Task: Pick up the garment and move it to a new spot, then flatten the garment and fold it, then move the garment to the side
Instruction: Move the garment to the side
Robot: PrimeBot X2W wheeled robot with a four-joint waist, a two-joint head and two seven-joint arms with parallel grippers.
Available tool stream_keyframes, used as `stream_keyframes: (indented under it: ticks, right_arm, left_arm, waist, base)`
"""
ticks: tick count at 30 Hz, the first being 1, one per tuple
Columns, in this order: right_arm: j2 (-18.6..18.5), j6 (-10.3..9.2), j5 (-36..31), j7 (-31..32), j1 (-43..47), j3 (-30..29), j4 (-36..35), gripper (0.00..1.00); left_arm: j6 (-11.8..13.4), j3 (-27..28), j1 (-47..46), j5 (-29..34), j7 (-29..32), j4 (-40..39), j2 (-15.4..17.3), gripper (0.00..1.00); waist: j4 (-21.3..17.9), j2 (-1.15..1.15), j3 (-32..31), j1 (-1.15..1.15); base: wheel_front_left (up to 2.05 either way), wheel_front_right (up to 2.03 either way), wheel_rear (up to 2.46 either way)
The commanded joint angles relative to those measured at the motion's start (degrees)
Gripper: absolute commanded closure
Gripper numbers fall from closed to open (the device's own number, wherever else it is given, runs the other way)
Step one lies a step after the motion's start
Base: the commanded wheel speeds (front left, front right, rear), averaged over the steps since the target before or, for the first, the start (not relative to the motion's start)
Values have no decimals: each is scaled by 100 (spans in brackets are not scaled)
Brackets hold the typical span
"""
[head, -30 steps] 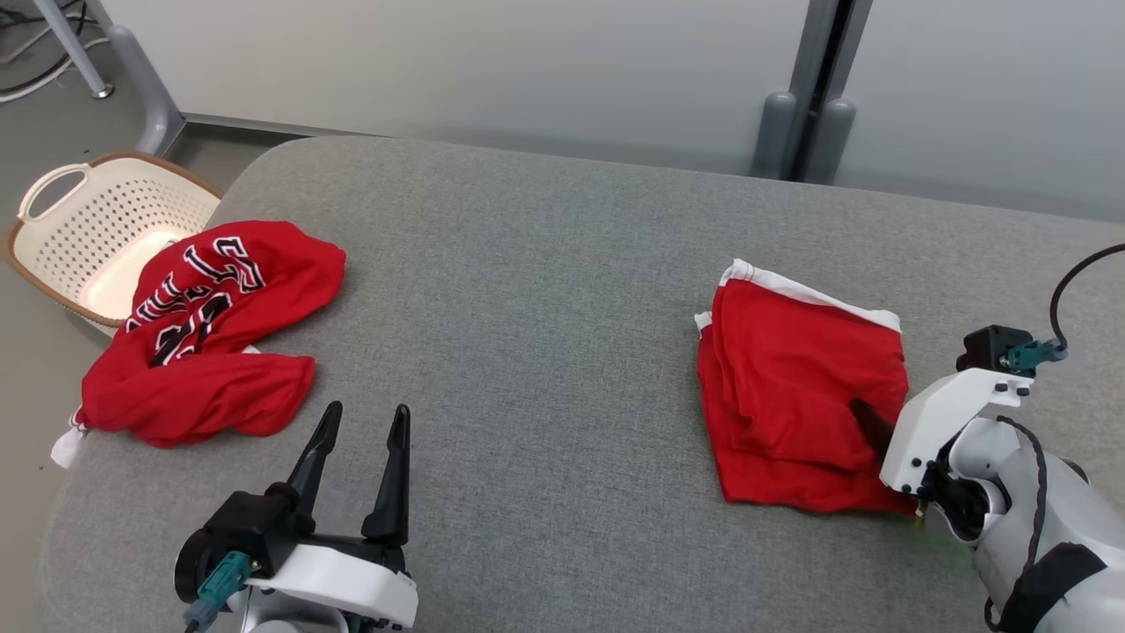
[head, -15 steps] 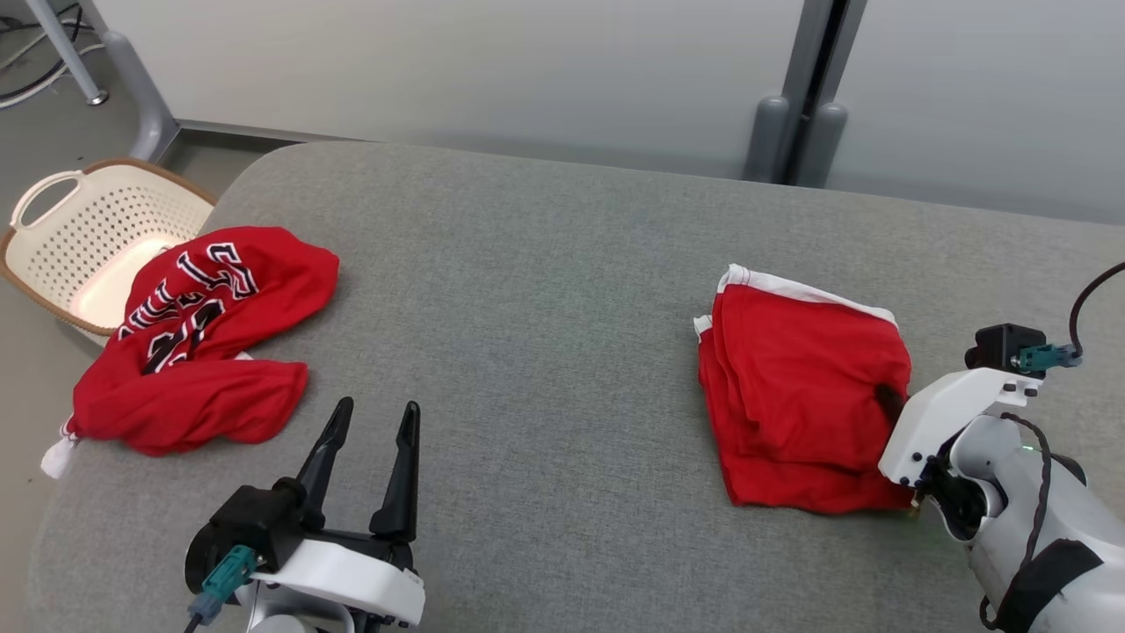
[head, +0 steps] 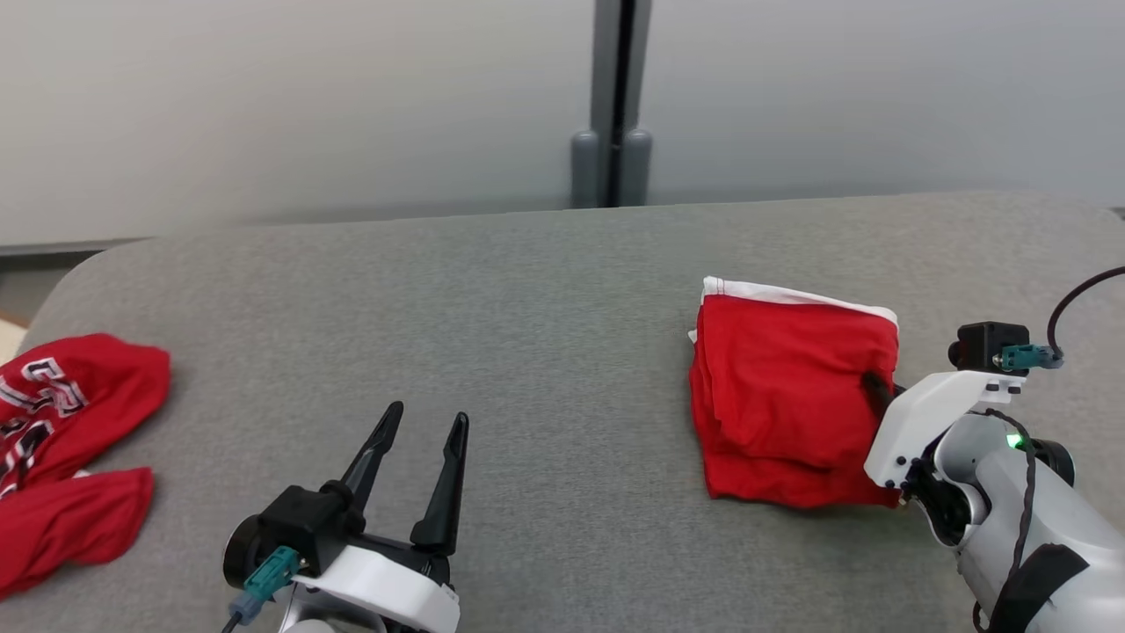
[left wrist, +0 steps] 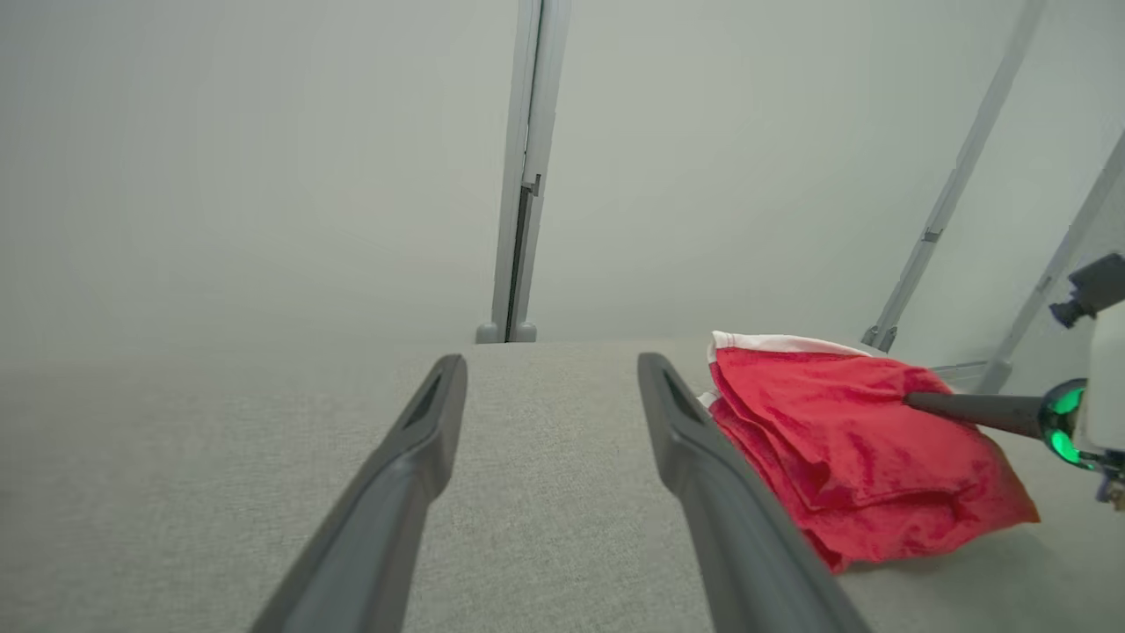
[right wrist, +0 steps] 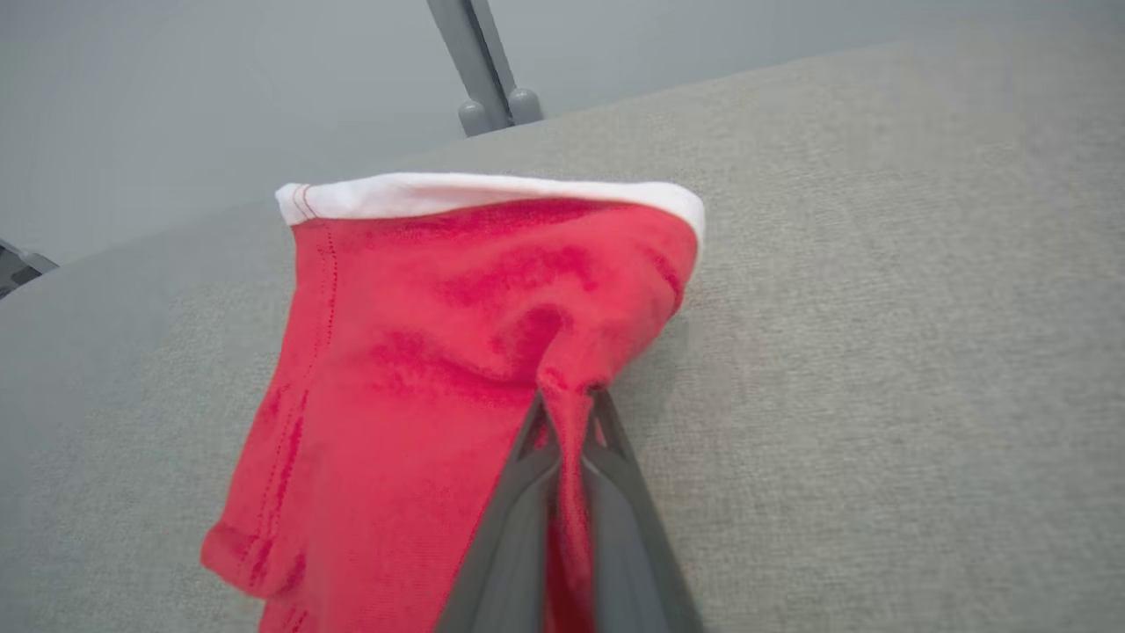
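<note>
Garment first: the folded red cloth garment [head: 791,387], with a white band along its far edge, lies on the right part of the broad grey fabric-covered surface [head: 527,290]. Its layers are stacked and stepped at the left edge. Well apart, at the surface's left end, lies a crumpled red jersey [head: 61,440] with black-and-white lettering. The right gripper [right wrist: 571,400] has its two dark fingers pressed together on a small ridge of cloth at the garment's right edge, drawing it into a peak. The left gripper [head: 429,413] hovers over bare surface, fingers spread, holding nothing.

The risk lies in that pinch. It seems to catch only the top layer or two, at a single point on one side. If the arm lifts or drags from there, the lower layers may lag or slide and the fold would open. So thin a bite of fabric could also slip free mid-move. Dragging low over the rough surface would add friction and bunch the stack.
</note>
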Motion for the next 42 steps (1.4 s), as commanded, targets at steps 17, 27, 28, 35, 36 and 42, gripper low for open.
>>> stream_keyframes:
  ticks: [17,27,28,35,36,42]
  right_arm:
    - [-304,-1,368,-433,-414,490,-217,100]
    - [-1201,-2,-243,-793,-1597,858,318,100]
    - [-1287,-2,-316,-835,-1719,872,407,100]
    - [-1891,-3,-922,-941,-2408,934,1100,100]
    - [-1934,-3,-961,-989,-2454,853,1132,100]
    - [-2235,-3,-1393,-1037,-2350,339,1216,0]
  left_arm:
    - [-164,-534,-510,16,118,-71,159,0]
    - [-173,-566,-1008,114,337,-345,427,0]
    - [-173,-570,-1059,123,368,-383,442,0]
    - [-114,-538,-1254,142,407,-532,537,0]
    - [-99,-527,-1267,133,391,-531,539,0]
    - [-71,-481,-1213,42,274,-418,526,0]
  waist:
    - [-1575,0,648,0]
    - [-1289,0,1666,0]
    - [-1236,0,1779,0]
    - [-909,0,2216,0]
    - [-873,0,2233,0]
    - [-723,0,2085,0]
  base:
    - [0,0,0]
    - [0,0,0]
    - [0,0,0]
    - [0,0,0]
    - [0,0,0]
    - [0,0,0]
